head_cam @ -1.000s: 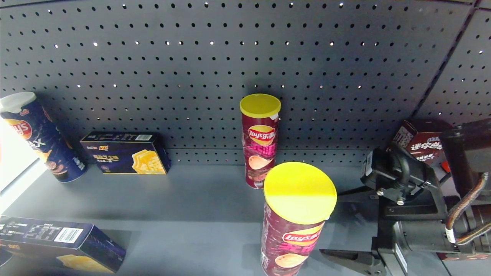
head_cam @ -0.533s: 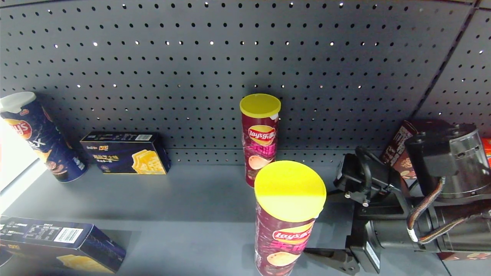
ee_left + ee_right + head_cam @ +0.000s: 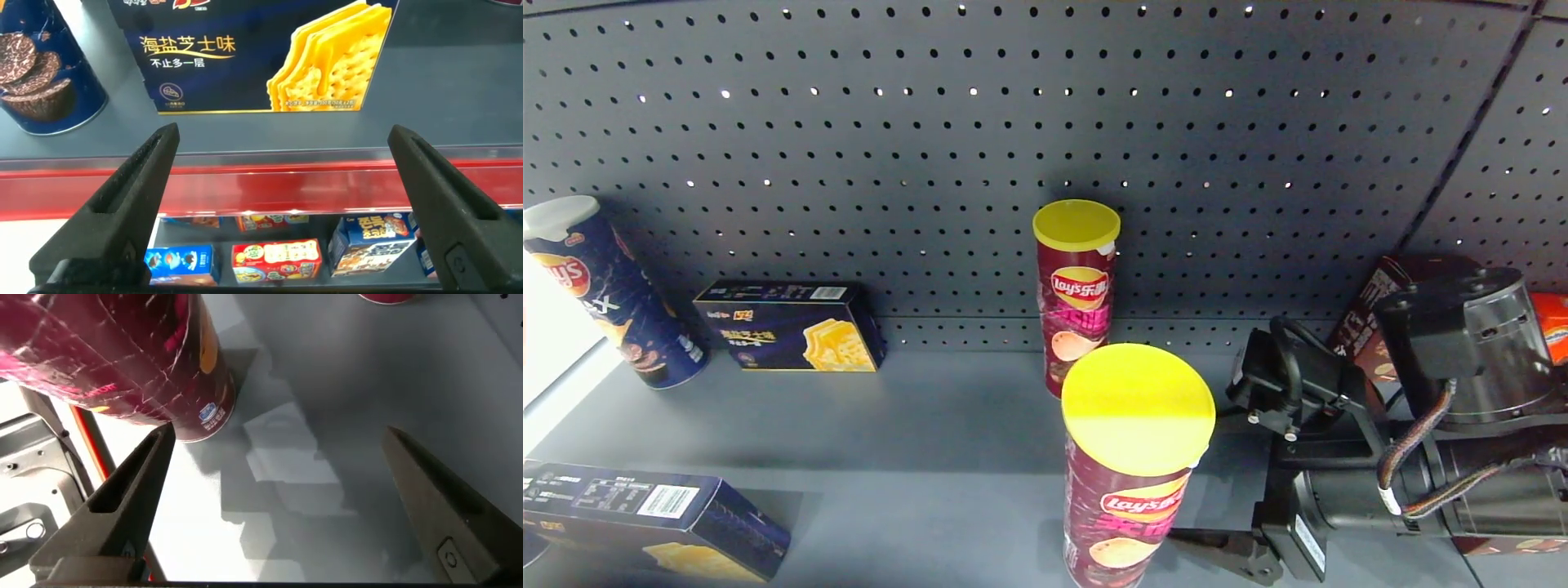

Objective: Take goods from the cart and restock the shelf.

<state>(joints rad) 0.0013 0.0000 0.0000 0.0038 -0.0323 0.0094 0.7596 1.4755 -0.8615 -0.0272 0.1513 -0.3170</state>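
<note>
Gaping right pincer (image 3: 278,431) seemingly beside can (image 3: 106,351)

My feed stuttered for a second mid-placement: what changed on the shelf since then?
The right arm swung left, and the near red can shifted left with it, still upright. The right pincer is open, the can beside one finger, not between them. The rear red can, blue box and blue can kept their places.

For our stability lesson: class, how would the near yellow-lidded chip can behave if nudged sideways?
Tall and narrow-based, the near can probably tips easily. Once down, its round body likely rolls along the shelf.
</note>
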